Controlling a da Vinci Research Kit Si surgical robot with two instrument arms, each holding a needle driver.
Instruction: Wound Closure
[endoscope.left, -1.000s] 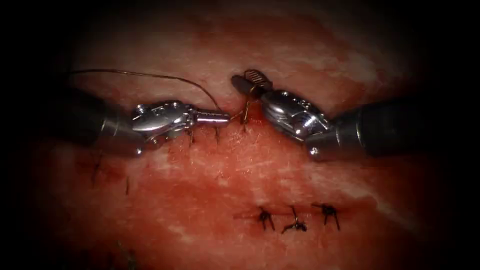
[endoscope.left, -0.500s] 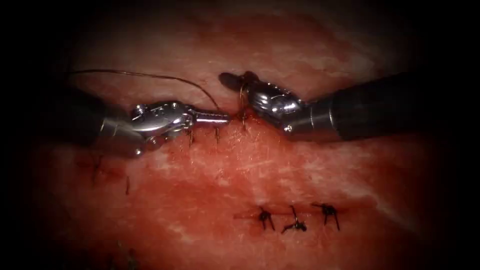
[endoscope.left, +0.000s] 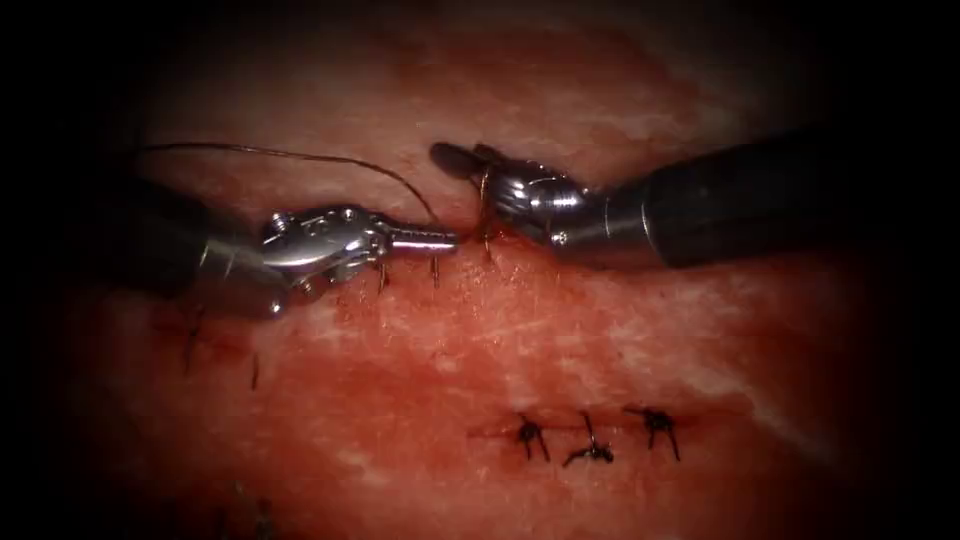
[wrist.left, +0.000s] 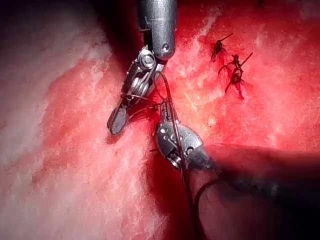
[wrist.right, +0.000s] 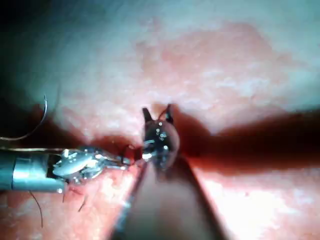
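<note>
Thread (endoscope.left: 300, 155) arcs from the frame's upper left down to centre. There the left tool (endoscope.left: 445, 238) clenches it close over the tissue (endoscope.left: 560, 330), seemingly to keep it taut. The right tool (endoscope.left: 462, 157) points left, jaws parted and grasping nothing, with a turn of thread standing upright across it. Where the needle lies, I cannot tell.

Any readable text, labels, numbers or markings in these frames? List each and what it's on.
None: no words, numbers or signs can be read.
left tool: bare metal, no marking legible; jaws shut on the thread.
right tool: bare metal, no marking legible; jaws open, thread looped round them.
tissue and the tied stitches: no lettering.
</note>
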